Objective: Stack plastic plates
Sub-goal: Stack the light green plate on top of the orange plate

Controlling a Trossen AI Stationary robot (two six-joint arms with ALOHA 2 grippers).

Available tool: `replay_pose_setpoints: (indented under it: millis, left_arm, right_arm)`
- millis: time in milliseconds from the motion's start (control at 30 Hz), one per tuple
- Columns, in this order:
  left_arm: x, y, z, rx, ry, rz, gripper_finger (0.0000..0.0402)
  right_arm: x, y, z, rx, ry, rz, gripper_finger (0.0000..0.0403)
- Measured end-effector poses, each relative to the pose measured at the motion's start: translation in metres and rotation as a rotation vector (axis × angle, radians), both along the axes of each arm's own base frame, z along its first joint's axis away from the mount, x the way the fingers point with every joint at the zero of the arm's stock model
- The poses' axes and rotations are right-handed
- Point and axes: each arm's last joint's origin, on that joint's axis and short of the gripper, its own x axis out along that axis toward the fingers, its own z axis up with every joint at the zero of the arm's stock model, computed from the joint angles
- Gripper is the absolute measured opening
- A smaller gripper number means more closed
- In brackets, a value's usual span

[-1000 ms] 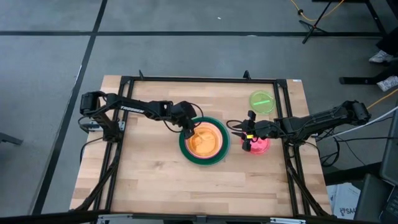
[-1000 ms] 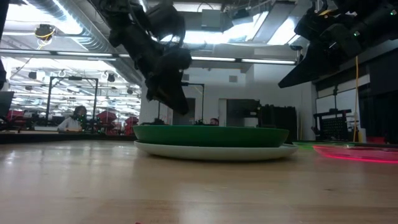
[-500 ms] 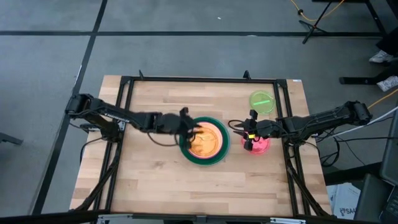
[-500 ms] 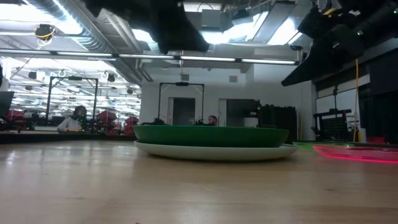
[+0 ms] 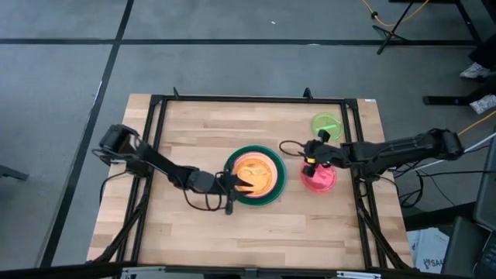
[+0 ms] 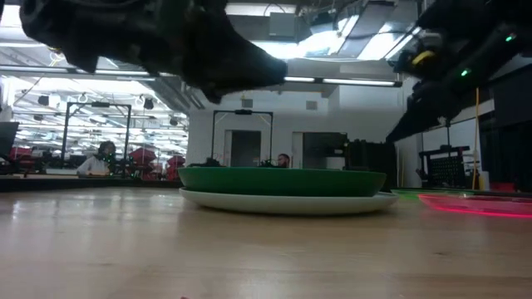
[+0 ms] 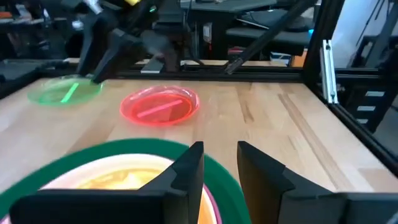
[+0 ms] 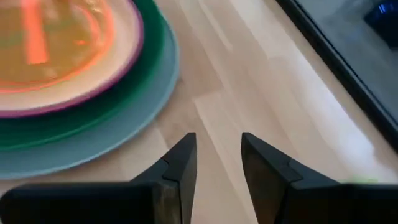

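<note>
Since a second ago the left hand [image 5: 232,186] has swung to the stack's [image 5: 256,175] near-left rim, fingers apart, grasping nothing; the right hand [image 5: 310,147], also released, hovers nearer the red plate [image 5: 318,179] and green plate [image 5: 326,125], both right of the stack.

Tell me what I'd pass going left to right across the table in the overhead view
left gripper at the stack's left edge → stack of plates with the orange plate on top → right gripper → red plate. The lime green plate lies farther back, overlapping the red one sideways.
</note>
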Motion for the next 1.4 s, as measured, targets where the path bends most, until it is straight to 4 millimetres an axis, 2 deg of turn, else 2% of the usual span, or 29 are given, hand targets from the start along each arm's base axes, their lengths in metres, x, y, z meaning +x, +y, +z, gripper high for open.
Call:
replay_pose_setpoints:
  millis: [200, 400, 567, 700, 900, 1100, 1400]
  left_arm:
    - [0.016, -0.001, -0.003, 0.071, -0.009, -0.003, 0.0090]
    - [0.017, 0.000, -0.002, 0.068, -0.012, 0.002, 0.0090]
    - [0.017, 0.000, -0.002, 0.064, -0.010, 0.001, 0.0090]
    - [0.017, 0.000, -0.002, 0.065, -0.010, 0.000, 0.0090]
    - [0.016, 0.000, -0.002, 0.065, -0.008, 0.000, 0.0090]
    - [0.016, 0.000, -0.002, 0.065, -0.009, 0.000, 0.0090]
    - [0.016, 0.000, -0.002, 0.065, -0.009, 0.001, 0.0090]
  right_arm:
    - [0.007, -0.025, -0.010, 0.114, 0.119, -0.068, 0.0117]
    - [0.015, -0.059, -0.008, 0.116, 0.258, -0.250, 0.0117]
    - [0.015, -0.084, -0.019, 0.136, 0.336, -0.369, 0.0117]
    - [0.013, -0.096, -0.030, 0.151, 0.391, -0.424, 0.0117]
    - [0.010, -0.106, -0.037, 0.165, 0.411, -0.476, 0.0117]
    - [0.018, -0.109, -0.041, 0.156, 0.362, -0.486, 0.0117]
    - [0.020, -0.114, -0.057, 0.084, 0.438, -0.543, 0.0117]
